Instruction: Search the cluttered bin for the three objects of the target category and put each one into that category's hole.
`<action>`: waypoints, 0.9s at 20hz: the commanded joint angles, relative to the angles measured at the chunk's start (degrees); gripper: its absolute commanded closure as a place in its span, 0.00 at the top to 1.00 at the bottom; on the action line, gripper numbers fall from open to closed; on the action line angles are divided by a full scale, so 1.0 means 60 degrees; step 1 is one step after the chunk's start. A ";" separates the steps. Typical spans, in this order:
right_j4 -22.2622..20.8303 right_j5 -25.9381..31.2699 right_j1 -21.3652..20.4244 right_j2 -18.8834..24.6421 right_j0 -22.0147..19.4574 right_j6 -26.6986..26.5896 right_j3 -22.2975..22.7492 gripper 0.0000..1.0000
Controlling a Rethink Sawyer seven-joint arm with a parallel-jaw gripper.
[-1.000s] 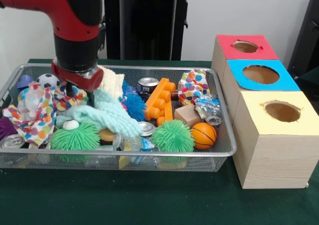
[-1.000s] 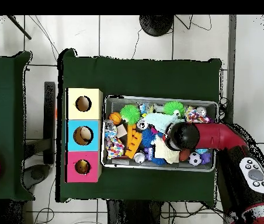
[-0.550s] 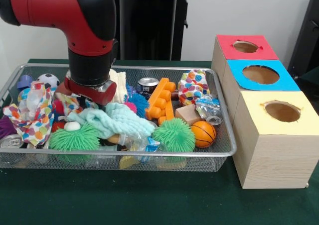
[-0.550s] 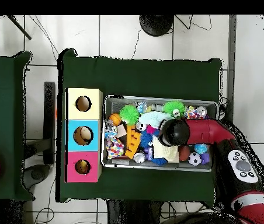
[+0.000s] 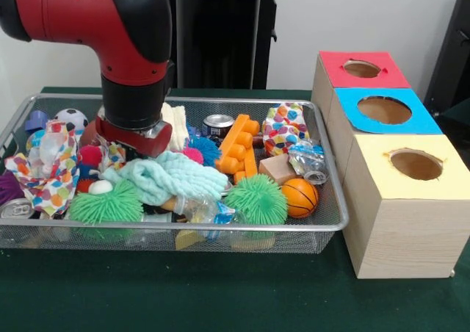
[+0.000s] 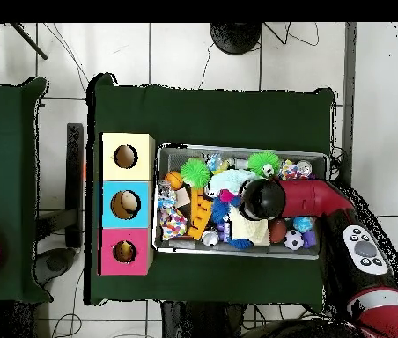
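The tool (image 5: 126,142) sat low in the left-centre of the wire bin (image 5: 332,216), buried among the clutter under the red and black arm (image 5: 95,23), so whether it was released or clenched could not be told; it appeared placed there to dig through the pile. Just below it a mint-green cloth (image 5: 170,178) lay crumpled, its long axis running left to right. Which category was sought was unclear, and the three coloured holes stood at the frame's right, the yellow box (image 5: 411,200) lowest in the frame.

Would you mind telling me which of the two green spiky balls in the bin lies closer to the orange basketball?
The green spiky ball right beside the orange basketball; the other green spiky ball sits far across the bin, below the arm.
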 commanded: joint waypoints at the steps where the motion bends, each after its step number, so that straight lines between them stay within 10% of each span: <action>1: -0.0378 -0.0554 0.1529 0.0870 0.0260 -0.1357 -0.0876 0.00; 12: 0.0774 -0.0239 0.0732 -0.0034 0.1616 0.1362 -0.0340 0.00; 18: 0.0780 -0.0728 0.0538 -0.0391 0.2169 0.1319 -0.0241 0.00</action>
